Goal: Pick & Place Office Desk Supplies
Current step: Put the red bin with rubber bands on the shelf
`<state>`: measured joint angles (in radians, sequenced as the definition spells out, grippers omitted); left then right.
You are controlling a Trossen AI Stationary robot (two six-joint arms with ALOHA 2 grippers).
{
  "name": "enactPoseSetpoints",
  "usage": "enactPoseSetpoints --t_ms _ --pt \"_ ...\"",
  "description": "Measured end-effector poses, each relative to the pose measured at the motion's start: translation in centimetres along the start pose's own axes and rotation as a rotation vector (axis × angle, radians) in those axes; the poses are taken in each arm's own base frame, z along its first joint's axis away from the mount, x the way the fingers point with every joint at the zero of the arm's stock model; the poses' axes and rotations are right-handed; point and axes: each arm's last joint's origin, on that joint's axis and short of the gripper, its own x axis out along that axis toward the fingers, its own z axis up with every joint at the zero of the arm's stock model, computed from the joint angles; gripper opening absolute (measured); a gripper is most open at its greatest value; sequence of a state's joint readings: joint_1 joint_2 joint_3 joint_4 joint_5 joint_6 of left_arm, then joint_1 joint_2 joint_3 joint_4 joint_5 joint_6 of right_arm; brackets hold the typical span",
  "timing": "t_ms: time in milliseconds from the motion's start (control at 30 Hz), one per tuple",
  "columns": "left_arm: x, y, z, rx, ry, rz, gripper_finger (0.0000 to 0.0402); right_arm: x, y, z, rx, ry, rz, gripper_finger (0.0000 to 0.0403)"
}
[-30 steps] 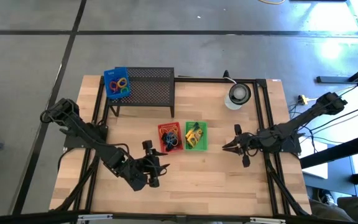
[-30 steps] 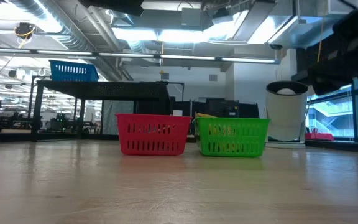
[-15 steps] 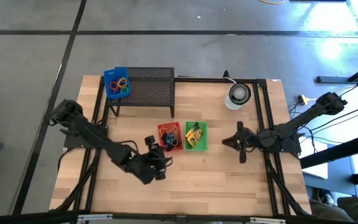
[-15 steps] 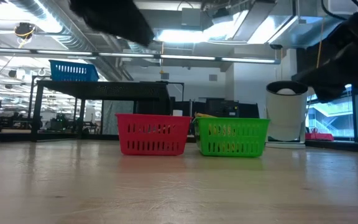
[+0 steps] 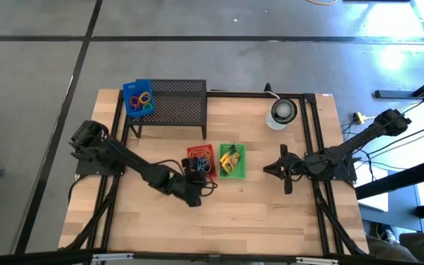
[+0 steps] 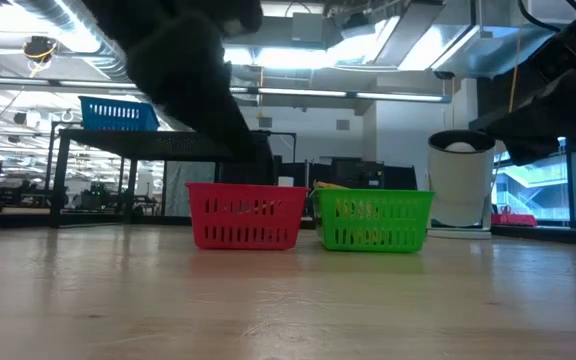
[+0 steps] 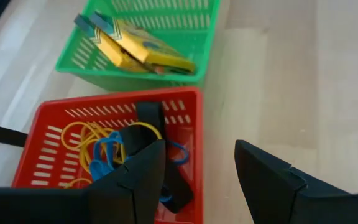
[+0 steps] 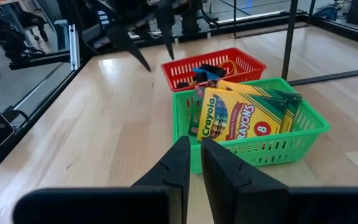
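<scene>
Left wrist view shows the left gripper [image 7: 194, 171] with fingers spread, empty, poised over the red basket [image 7: 191, 121] of rubber bands [image 7: 95, 146] and a black clip [image 7: 151, 118]. Best to shift inward, clear of the rim, then descend onto one band. The right gripper [image 5: 271, 171], fingers together and empty, waits beside the green basket [image 5: 232, 160] holding the crayon boxes [image 8: 241, 115].

Bright, even light falls from overhead; ceiling lamps [image 6: 298, 45] glare at twelve o'clock in the low view, where the near arm blurs into silhouette.

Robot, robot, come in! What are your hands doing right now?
Left gripper open, above the red basket of rubber bands. Right gripper shut, empty, waiting beside the green basket holding the crayon boxes. Red basket's rim in the way.
</scene>
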<state>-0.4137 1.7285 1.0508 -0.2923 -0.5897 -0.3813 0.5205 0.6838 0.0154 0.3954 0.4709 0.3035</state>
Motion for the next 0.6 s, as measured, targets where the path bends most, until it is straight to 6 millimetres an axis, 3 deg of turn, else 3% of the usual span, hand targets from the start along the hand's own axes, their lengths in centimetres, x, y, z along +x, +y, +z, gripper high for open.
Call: enactPoseSetpoints --t_ms 167,367,600 --pt "1.5 0.6 -0.2 0.015 0.041 0.011 0.0189 0.0 0.0 0.0 0.0 0.0 0.0 0.0041" --pt "3.3 0.9 -0.6 -0.012 0.126 -0.103 0.0189 0.0 0.0 0.0 0.0 -0.001 -0.001 0.0041" --pt "4.3 1.4 -1.0 -0.07 0.169 -0.097 0.0182 0.0 -0.4 0.2 0.043 -0.048 -0.14 0.0041"
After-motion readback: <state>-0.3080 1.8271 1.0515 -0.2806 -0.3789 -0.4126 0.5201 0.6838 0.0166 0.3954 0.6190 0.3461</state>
